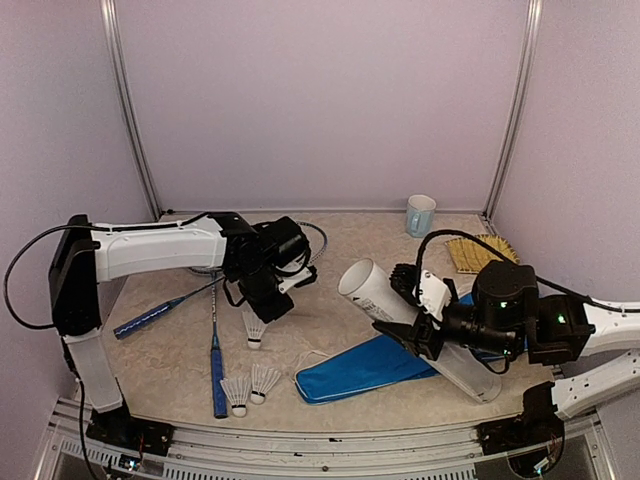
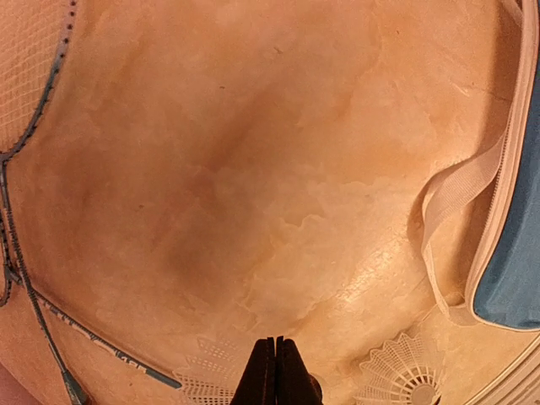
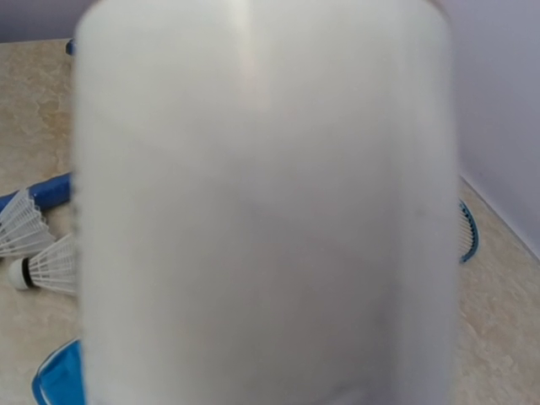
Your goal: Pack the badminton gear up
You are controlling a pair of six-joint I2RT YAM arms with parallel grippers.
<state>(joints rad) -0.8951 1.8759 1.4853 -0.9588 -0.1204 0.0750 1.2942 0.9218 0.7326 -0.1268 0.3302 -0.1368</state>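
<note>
Right gripper (image 1: 418, 308) clamped on the tilted white tube (image 1: 372, 288); left gripper (image 1: 266, 305) pinched shut.
Overhead, the tube slants over the blue racket cover (image 1: 355, 370), mouth up-left; it fills the right wrist view. The left arm reaches low, fingers (image 2: 270, 371) together over the table (image 1: 330, 250) near a feather shuttlecock (image 2: 403, 381).

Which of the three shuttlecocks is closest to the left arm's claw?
The lone shuttlecock right beside the left gripper. The other two shuttlecocks lie paired farther away, next to a blue racket handle.
</note>
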